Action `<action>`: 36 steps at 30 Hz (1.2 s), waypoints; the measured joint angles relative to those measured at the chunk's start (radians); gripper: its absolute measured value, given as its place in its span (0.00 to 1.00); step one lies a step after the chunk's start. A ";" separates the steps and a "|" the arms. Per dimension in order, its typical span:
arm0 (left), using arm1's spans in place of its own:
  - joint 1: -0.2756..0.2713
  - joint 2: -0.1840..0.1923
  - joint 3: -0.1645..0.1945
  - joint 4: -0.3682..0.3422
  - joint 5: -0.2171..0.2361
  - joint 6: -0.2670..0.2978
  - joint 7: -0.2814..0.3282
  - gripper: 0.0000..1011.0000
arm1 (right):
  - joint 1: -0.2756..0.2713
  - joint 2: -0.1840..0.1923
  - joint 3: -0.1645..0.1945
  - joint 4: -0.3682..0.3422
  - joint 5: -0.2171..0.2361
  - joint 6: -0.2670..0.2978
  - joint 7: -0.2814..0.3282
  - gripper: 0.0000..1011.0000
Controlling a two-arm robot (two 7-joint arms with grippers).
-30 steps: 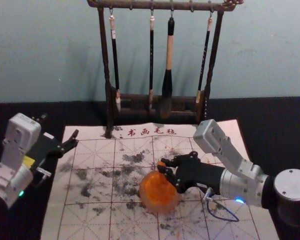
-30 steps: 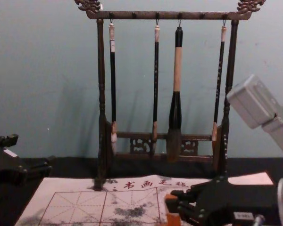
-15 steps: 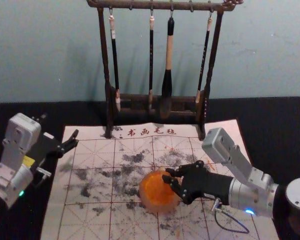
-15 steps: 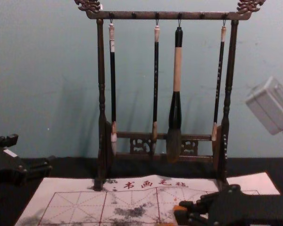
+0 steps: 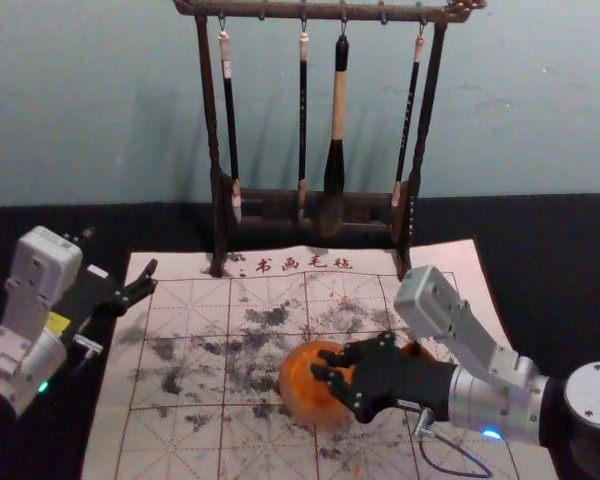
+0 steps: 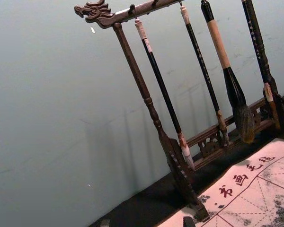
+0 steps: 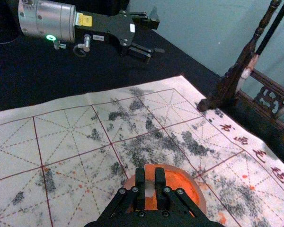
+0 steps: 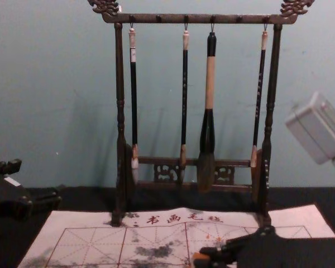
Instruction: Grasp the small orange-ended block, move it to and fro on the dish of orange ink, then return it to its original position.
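Orange ink in dish — right end effector with block above

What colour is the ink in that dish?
Bright orange ink; the right wrist view shows it best.

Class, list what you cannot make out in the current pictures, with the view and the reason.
- Whether the block touches the orange ink: in the right wrist view, its lower end is hidden between the fingers.
- Part of the dish: in the head view, the right gripper covers it.
- The left gripper's full fingers: in the left wrist view, the bottom edge cuts them off.
- The lettering on the slim brush: left wrist view, too small.
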 joint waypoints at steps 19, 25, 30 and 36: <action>0.000 0.000 0.000 0.000 0.000 0.000 0.000 0.99 | 0.072 -0.050 -0.019 0.075 -0.027 0.016 -0.026 0.08; 0.000 0.000 0.000 0.000 0.000 0.000 0.000 0.99 | 0.080 -0.056 -0.011 0.090 -0.034 0.023 -0.037 0.08; 0.000 0.000 0.000 0.000 0.000 0.000 0.000 0.99 | 0.076 -0.052 -0.001 0.089 -0.034 0.031 -0.040 0.08; 0.000 0.000 0.000 0.000 0.000 0.000 0.000 0.99 | 0.061 -0.035 0.010 0.069 -0.029 0.037 -0.037 0.08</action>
